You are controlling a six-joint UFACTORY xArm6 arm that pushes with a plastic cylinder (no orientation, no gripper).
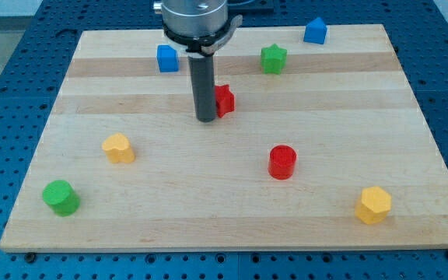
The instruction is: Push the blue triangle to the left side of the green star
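Note:
The blue triangle [315,31] sits near the board's top edge, right of centre. The green star [273,58] lies below and to the left of it, a short gap apart. My tip [206,120] rests on the board near the centre, left of and below the green star. It is right against the left side of a red block [225,99], whose shape is partly hidden by the rod. The tip is far from the blue triangle.
A blue cube [167,58] lies at the view's top left of the rod. A red cylinder [282,162], a yellow heart [118,148], a green cylinder [61,197] and a yellow hexagon [374,204] lie in the lower half of the wooden board [131,225].

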